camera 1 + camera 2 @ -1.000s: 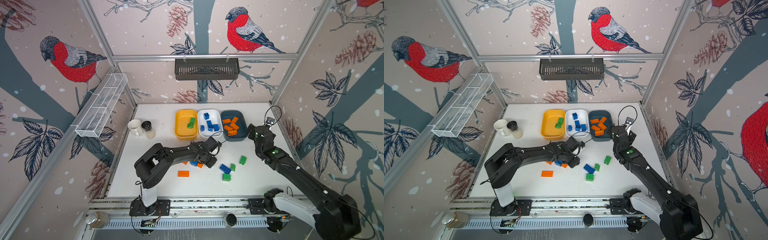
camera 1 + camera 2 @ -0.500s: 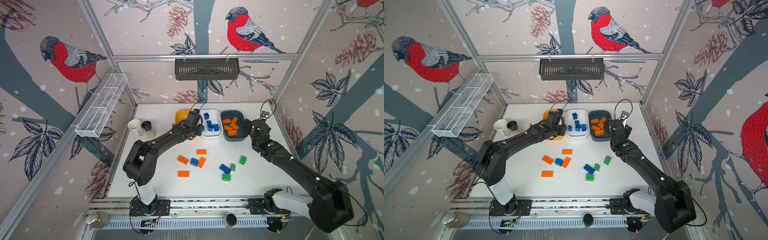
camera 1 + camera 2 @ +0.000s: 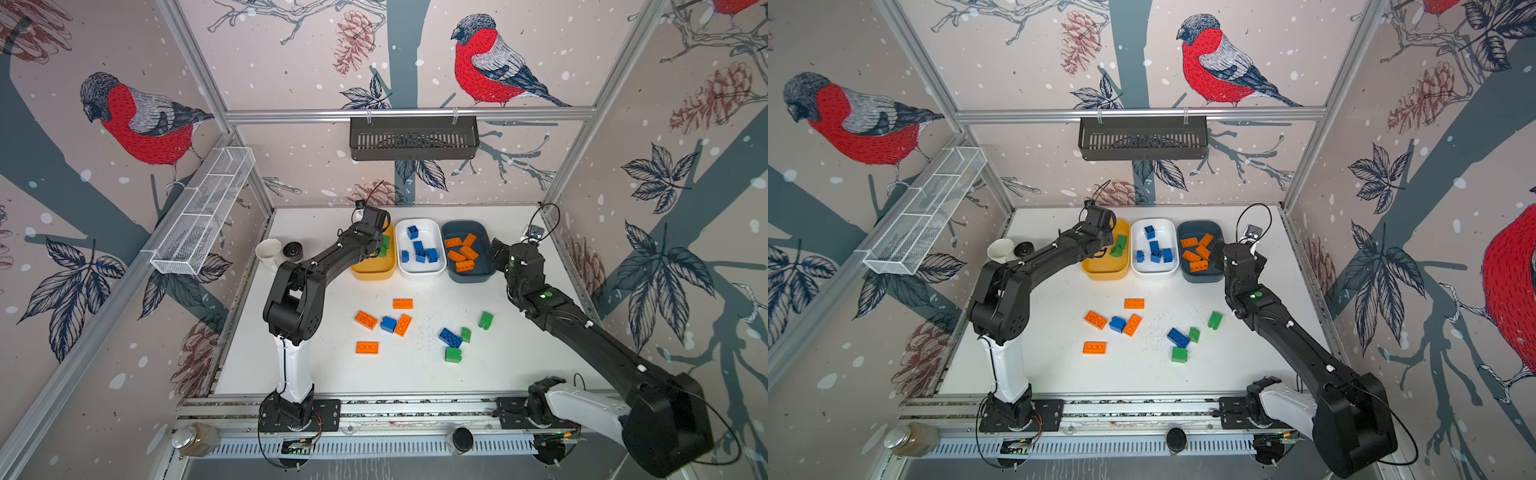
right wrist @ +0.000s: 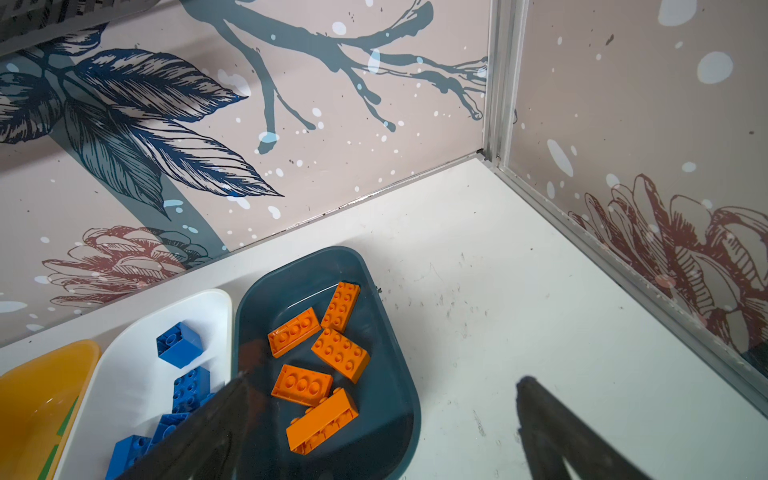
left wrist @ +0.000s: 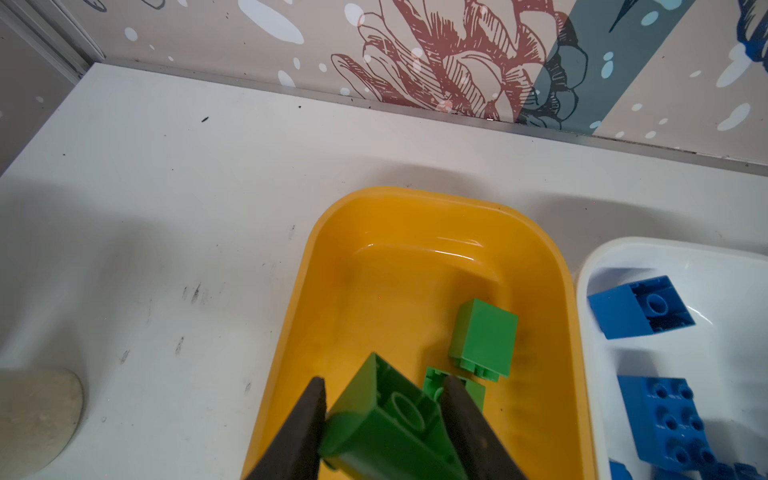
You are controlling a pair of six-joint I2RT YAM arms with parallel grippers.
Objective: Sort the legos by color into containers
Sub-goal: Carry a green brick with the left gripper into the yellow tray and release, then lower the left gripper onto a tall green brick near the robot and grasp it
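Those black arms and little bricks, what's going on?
The robot is sorting bricks by colour: green into the yellow tub, blue into the white tub, orange into the teal tub. The left gripper has a green brick between its fingers over the yellow tub. The right gripper hangs open at the teal tub. Nine loose bricks lie on the table.

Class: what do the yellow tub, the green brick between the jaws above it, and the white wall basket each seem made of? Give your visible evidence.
Yellow tub: probably glossy moulded plastic; bright highlights run along its rounded inner wall.
Green brick: hard, smooth plastic; its hollow underside is crisply moulded, with a tube.
White basket: seemingly painted wire mesh; it is a see-through grid.
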